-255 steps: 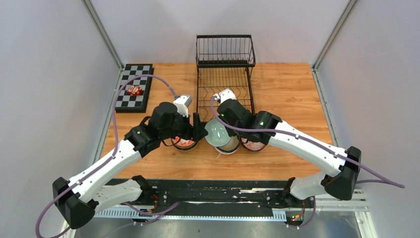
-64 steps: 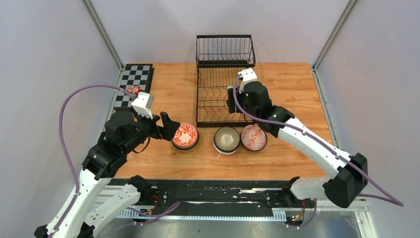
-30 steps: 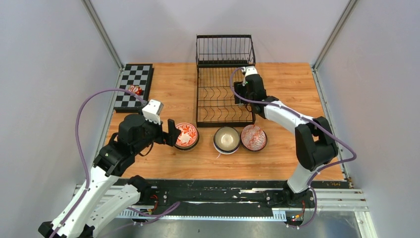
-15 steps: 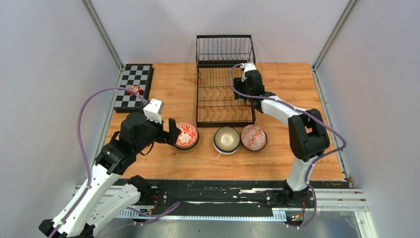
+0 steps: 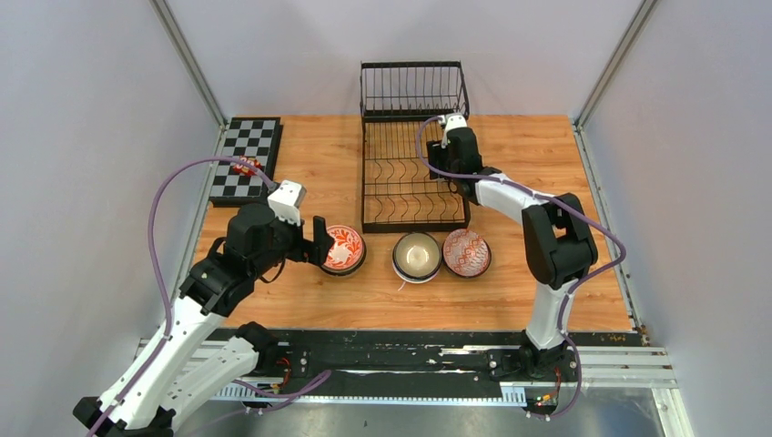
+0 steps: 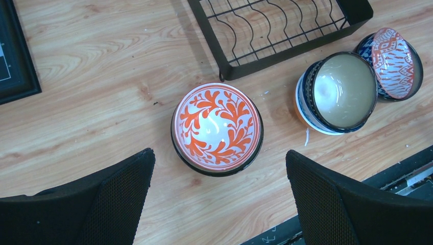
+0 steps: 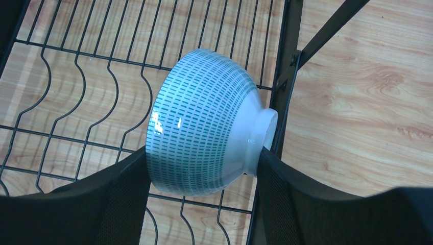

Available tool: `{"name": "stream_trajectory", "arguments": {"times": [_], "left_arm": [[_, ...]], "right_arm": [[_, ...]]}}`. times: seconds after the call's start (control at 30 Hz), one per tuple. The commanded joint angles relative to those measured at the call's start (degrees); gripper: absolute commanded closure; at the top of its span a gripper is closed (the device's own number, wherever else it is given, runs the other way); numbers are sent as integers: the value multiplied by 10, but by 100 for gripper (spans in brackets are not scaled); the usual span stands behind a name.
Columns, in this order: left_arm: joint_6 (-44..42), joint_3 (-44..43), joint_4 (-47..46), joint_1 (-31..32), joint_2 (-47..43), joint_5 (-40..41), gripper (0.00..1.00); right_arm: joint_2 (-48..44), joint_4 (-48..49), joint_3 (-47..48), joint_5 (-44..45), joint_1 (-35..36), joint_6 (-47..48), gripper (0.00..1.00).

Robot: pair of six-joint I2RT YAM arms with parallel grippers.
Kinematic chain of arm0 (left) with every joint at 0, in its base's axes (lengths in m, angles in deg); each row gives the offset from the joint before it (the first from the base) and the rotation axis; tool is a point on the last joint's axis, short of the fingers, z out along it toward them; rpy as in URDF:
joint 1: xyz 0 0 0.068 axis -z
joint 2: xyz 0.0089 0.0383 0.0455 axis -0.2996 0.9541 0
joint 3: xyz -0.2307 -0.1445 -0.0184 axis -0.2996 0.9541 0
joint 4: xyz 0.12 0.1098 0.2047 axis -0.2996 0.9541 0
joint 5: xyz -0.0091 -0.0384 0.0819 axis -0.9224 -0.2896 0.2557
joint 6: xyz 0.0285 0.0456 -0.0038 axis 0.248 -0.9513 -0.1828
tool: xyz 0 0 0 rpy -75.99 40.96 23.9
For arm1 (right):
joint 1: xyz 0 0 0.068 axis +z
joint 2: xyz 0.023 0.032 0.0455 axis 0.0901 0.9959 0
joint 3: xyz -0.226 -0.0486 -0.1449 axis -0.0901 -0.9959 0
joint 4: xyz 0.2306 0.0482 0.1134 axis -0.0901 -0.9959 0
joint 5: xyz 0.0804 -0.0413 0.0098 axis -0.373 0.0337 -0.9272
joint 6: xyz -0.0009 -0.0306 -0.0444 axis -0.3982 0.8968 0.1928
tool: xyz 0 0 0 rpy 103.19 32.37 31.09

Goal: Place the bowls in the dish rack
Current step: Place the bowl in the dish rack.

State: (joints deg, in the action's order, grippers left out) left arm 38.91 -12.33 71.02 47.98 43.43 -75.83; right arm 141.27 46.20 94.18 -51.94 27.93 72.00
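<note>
Three round ceramic bowls sit in a row near the front edge of the wooden desk (image 5: 314,155), just in front of the black wire dish rack (image 5: 401,177). An orange-and-white floral bowl (image 5: 341,248) is on the left. A cream dark-rimmed bowl (image 5: 417,256) is stacked on a white bowl (image 6: 308,120) in the middle, and a red-patterned bowl (image 5: 466,252) is just beside it on the right.

The left gripper (image 5: 317,240) hangs at the floral bowl's left side, jaws spread fully wide and holding nothing. The right gripper (image 7: 201,176) is over the rack's right side, jaws partly closed on a pale green bowl with teal dashes (image 7: 204,117). That bowl is tipped on its side, its foot toward the rack's right rail. It seems to rest against the wires, though the contact is hard to make out.

A black-and-white checkerboard (image 5: 246,159) lies at the desk's far left corner.
</note>
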Motion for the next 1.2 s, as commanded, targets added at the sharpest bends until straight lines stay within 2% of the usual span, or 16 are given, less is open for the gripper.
{"name": "stream_trajectory", "arguments": {"times": [0.0,0.1,0.3,0.53,0.67,0.9,1.17], "left_arm": [[-9,5,-7,-3,-6,9,0],[-8,7,-7,-3,-9,6,0],[-8,7,-7,-3,-13,6,0],[-8,7,-7,-2,-18,5,0],[-8,8,-7,-2,-20,4,0],[-8,7,-7,-2,-24,3,0],[-8,7,-6,-2,-28,4,0]], "right_arm": [[21,21,12,3,-9,1,97],[21,28,4,0,-9,-5,92],[15,39,-16,-1,-9,-14,76],[8,44,-30,5,-8,-18,38],[0,46,-37,8,-7,-21,25],[-17,46,-45,15,-2,-26,13],[-46,49,-62,32,3,-31,12]]}}
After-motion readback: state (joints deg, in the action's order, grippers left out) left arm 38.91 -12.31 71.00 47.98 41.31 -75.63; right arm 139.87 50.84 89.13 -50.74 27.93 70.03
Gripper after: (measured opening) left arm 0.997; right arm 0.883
